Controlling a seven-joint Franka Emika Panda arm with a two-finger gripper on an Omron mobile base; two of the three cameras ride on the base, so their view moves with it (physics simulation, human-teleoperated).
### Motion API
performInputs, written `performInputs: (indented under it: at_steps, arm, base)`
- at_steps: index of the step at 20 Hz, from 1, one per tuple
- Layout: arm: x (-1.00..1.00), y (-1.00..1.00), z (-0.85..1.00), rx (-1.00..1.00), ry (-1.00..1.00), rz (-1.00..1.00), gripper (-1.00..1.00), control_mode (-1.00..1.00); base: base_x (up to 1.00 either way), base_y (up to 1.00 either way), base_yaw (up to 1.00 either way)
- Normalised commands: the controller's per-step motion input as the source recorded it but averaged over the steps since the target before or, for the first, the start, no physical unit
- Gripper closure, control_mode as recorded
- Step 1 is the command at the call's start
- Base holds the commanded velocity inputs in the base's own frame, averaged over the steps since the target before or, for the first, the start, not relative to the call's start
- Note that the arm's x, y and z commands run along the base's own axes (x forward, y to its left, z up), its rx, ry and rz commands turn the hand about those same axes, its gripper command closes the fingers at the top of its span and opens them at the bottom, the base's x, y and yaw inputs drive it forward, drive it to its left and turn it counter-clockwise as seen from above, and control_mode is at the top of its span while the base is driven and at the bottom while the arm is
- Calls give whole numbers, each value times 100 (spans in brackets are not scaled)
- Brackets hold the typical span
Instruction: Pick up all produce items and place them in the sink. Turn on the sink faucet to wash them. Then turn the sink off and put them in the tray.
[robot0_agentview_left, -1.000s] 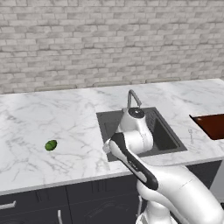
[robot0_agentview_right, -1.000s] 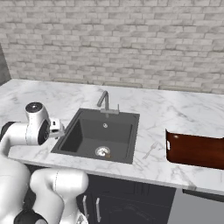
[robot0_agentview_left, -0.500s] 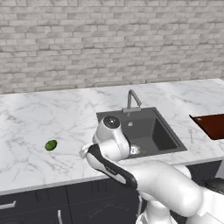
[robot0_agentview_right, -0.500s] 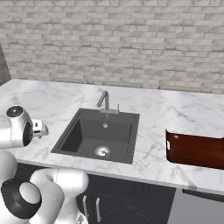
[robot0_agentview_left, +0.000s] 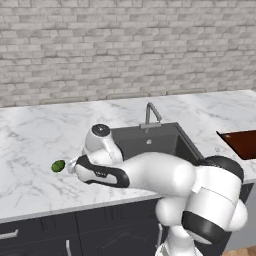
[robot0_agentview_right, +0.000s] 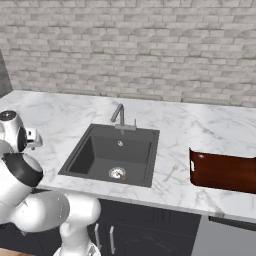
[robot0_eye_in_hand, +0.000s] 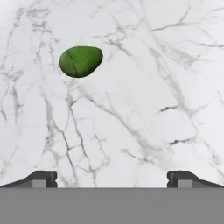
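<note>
The green fruit (robot0_eye_in_hand: 80, 61), shiny and lime-sized, lies on white marble ahead of my gripper (robot0_eye_in_hand: 111, 179) and a little left of its middle. The gripper is open, its two dark tips wide apart with nothing between them. In the left base view my arm reaches left across the counter, and the hand ends just right of the fruit (robot0_agentview_left: 58, 166). The dark grey sink (robot0_agentview_left: 172, 145) lies to the right, with the bent faucet (robot0_agentview_left: 150, 113) behind it. A small tan-brown bit (robot0_agentview_right: 123, 177) seems to lie beside the silver drain. The reddish-brown tray (robot0_agentview_right: 222, 171) sits at the right.
A grey brick wall runs behind the white marble counter (robot0_agentview_left: 30, 135). A small thin metal utensil (robot0_agentview_right: 171, 172) lies on the counter between the sink (robot0_agentview_right: 80, 157) and the tray. Dark cabinet fronts (robot0_agentview_left: 40, 235) run below the counter edge.
My arm has swung left, from the sink's left edge to the counter beside the green fruit. The gripper has stayed open. The fruit, sink and tray have not moved.
</note>
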Motion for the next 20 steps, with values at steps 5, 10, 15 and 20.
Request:
performInputs:
  at_steps: [5,10,15,20]
  arm:
    - [23,56,8,0,7,-4,-100,-100]
    - [15,43,4,0,7,-9,-100,-100]
    - [5,34,-2,0,2,-12,-100,-100]
    - [5,11,-8,0,0,-14,-100,-100]
  base:
    - [0,0,0]
    - [0,0,0]
    - [0,0,0]
    - [0,0,0]
